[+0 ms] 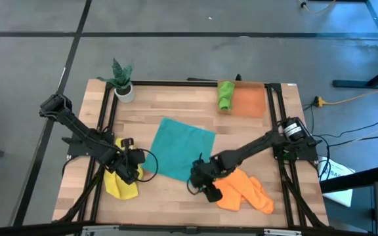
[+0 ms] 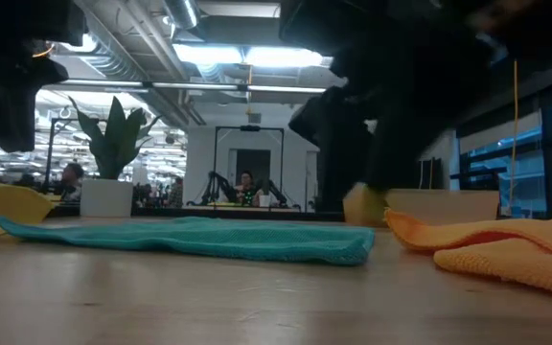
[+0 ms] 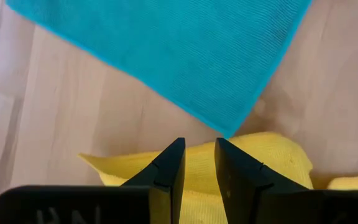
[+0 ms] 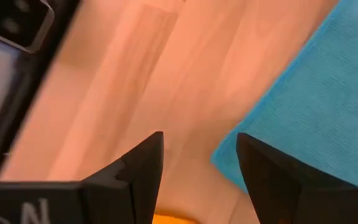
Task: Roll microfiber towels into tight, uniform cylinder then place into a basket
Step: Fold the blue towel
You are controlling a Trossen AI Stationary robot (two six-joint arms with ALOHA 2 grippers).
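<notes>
The teal towel [image 1: 184,149] lies spread flat on the middle of the table. A crumpled yellow towel [image 1: 120,185] lies at its left, and an orange towel [image 1: 245,190] lies bunched at the near right. A rolled green towel [image 1: 225,96] lies in the left end of the orange basket [image 1: 251,103] at the far edge. My left gripper [image 3: 199,163] hovers over the yellow towel [image 3: 241,155], just short of the teal towel's corner [image 3: 229,127], its fingers a narrow gap apart. My right gripper [image 4: 199,163] stands half open above the teal towel's near corner [image 4: 229,158].
A small potted plant [image 1: 123,83] stands at the table's far left corner. Black frame rails [image 1: 104,124] run along the left and right sides. Bare wood shows between the teal towel and the near edge [image 1: 176,203].
</notes>
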